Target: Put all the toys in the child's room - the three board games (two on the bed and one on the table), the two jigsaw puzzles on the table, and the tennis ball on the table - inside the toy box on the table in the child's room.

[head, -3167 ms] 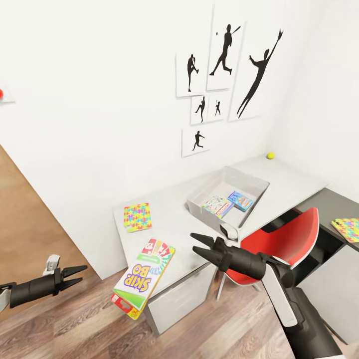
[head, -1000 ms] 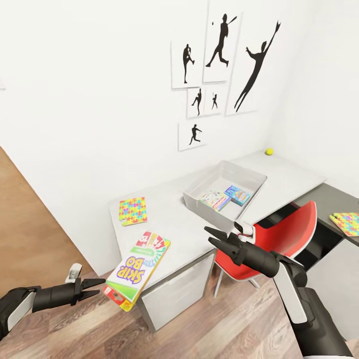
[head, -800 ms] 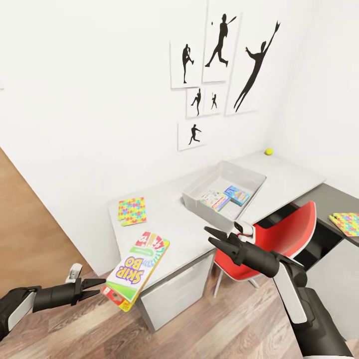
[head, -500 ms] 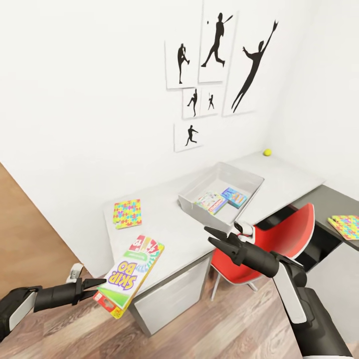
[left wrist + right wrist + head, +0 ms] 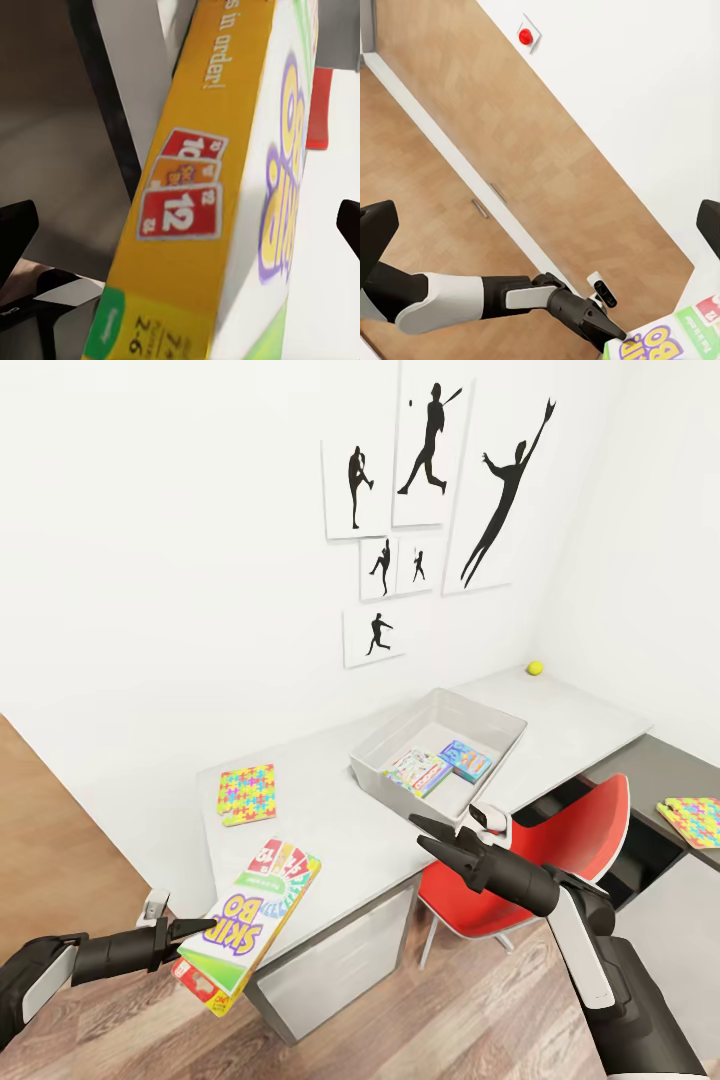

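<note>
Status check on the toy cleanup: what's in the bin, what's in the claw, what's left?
Done: two board games lie inside the toy box. In hand: the left claw has reached the Skip-Bo game, which overhangs the table edge; whether it is gripped is unclear. The right claw is open and empty. Left: one jigsaw puzzle near the table's end, another puzzle on the darker surface, and the tennis ball.
</note>
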Robot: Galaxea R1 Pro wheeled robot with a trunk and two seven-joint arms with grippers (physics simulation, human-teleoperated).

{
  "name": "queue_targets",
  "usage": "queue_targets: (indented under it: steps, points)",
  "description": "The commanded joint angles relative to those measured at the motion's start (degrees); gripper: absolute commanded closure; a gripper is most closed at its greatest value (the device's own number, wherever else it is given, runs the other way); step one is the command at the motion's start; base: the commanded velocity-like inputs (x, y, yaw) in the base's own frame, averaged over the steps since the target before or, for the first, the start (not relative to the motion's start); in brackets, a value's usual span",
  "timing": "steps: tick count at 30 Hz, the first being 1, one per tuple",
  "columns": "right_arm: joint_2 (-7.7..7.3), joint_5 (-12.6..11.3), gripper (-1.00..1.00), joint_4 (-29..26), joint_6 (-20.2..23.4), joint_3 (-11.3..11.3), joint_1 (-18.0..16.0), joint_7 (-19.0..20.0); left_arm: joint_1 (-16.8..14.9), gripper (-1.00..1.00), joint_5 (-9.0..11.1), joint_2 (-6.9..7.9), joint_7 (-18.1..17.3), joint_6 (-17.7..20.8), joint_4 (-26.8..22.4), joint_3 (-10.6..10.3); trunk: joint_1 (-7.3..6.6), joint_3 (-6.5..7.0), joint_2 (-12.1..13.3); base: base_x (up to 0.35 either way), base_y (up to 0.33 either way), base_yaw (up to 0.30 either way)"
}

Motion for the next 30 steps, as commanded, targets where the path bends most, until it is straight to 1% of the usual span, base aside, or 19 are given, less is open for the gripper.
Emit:
queue_targets:
  steps: [1, 8, 17, 25, 26, 30]
  points:
    - [-0.04, -0.27, -1.00, 0.00, 0.46, 0.00, -0.04, 0.04, -0.05, -1.00, 0.40, 0.06, -0.07, 0.48, 0.01, -0.33, 0.01, -0.06, -0.05, 0.007, -0.006, 0.000]
    - [-0.09, -0.28, -1.00, 0.00, 0.46, 0.00, -0.04, 0.05, -0.05, -1.00, 0.41, -0.02, 0.00, 0.47, 0.01, -0.37, 0.01, -0.06, -0.05, 0.000, -0.002, 0.000]
    - [-0.10, -0.28, -1.00, 0.00, 0.46, 0.00, -0.04, 0.04, -0.05, -1.00, 0.40, 0.01, 0.01, 0.49, 0.01, -0.37, 0.01, -0.06, -0.05, -0.096, 0.000, 0.000]
    - [-0.10, -0.28, -1.00, 0.00, 0.46, 0.00, -0.04, 0.05, -0.05, -1.00, 0.38, -0.03, 0.02, 0.49, 0.01, -0.36, 0.01, -0.06, -0.05, -0.020, 0.000, 0.000]
    - [-0.10, -0.28, -1.00, 0.00, 0.46, 0.00, -0.04, 0.05, -0.05, 1.00, 0.39, -0.04, 0.02, 0.49, 0.01, -0.35, 0.01, -0.06, -0.05, -0.005, 0.000, 0.000]
    - [-0.10, -0.28, -1.00, 0.00, 0.46, 0.00, -0.04, 0.04, -0.05, 1.00, 0.38, -0.04, 0.02, 0.46, 0.01, -0.39, 0.01, -0.06, -0.05, -0.002, 0.000, 0.000]
